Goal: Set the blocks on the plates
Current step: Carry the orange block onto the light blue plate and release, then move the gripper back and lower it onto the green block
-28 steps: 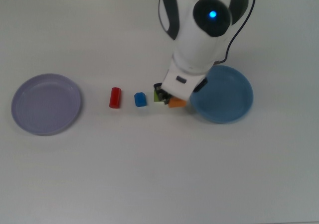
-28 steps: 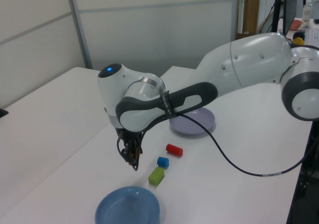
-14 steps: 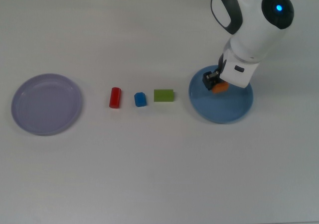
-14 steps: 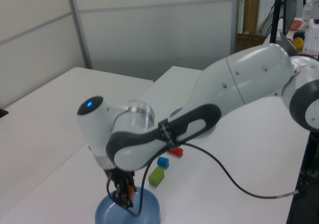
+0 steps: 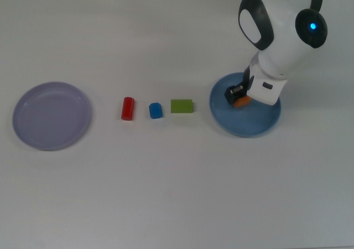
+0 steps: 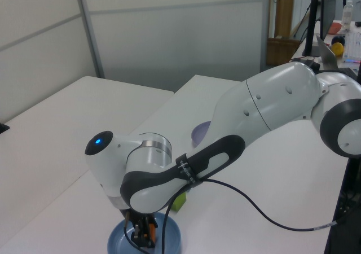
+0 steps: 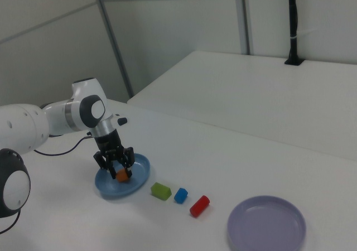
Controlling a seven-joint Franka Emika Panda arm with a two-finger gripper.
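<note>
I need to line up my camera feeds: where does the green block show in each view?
Top view: green block at centre, just off the blue plate on the top view's left.
Left view: a sliver under the arm, behind the plate.
Right view: lower centre, beside the plate.
Shared landmark: the blue plate.

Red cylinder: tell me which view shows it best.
The top view: the red cylinder lies unobstructed on the table between the lavender plate and blue block. The right view shows it smaller; in the left view the arm hides it.

Orange block on blue plate; red, blue, green blocks on table.
</note>
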